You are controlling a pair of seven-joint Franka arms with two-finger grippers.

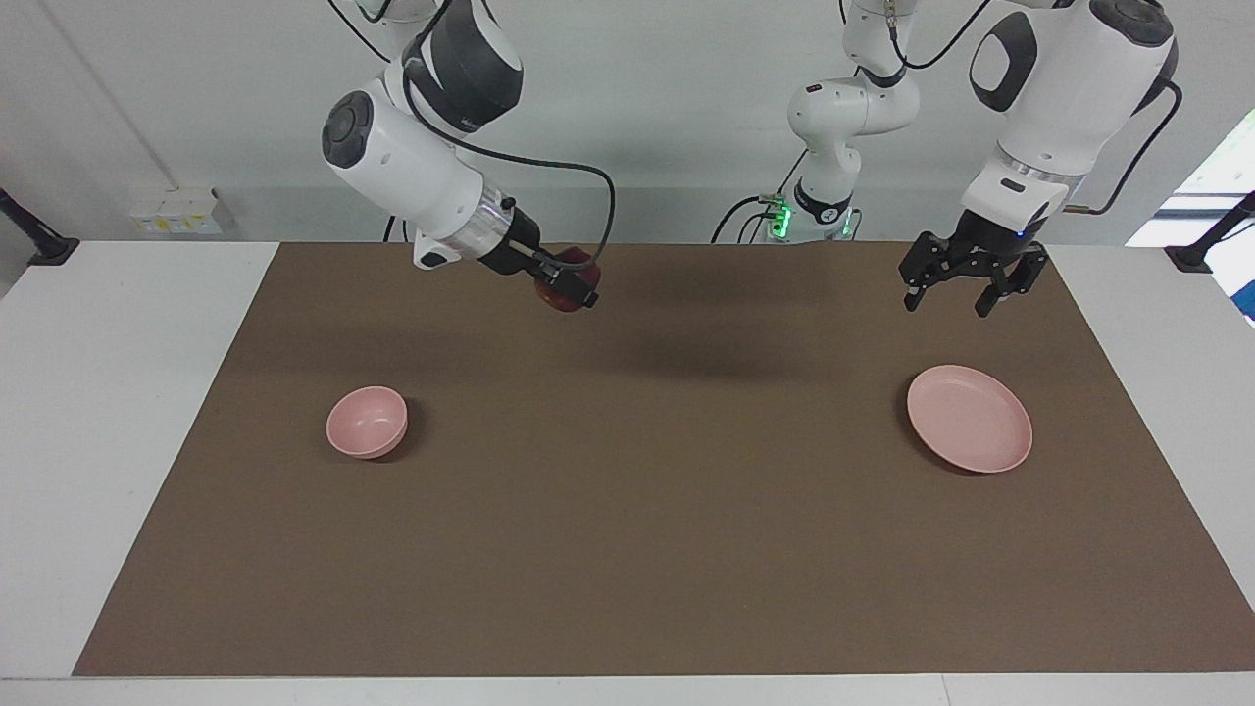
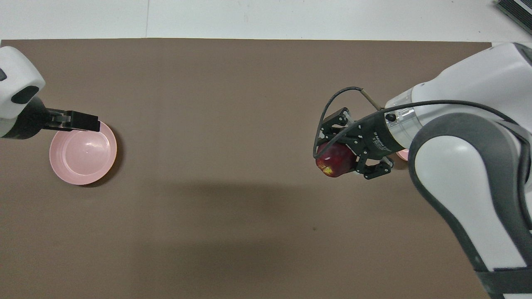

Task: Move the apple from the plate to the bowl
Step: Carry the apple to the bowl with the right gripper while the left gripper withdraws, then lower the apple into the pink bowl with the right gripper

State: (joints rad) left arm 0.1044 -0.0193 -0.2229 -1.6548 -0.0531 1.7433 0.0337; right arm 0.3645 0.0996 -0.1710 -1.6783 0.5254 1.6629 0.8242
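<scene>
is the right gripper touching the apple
Touching. In the overhead view the right gripper is shut on the apple, fingers against its sides; the facing view shows the apple carried in the air, off the mat.

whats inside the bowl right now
Nothing: the bowl is empty. The apple is in the right gripper, up over the mat. Overhead, that arm covers most of the bowl.

— What colours are there?
— A dark red apple (image 2: pixel 335 160) with a yellow patch, a pale pink plate (image 1: pixel 969 418) and a pale pink bowl (image 1: pixel 367 422).
— And under them?
— A plain brown mat (image 1: pixel 627 510) on the white worktop (image 1: pixel 118 392).
</scene>
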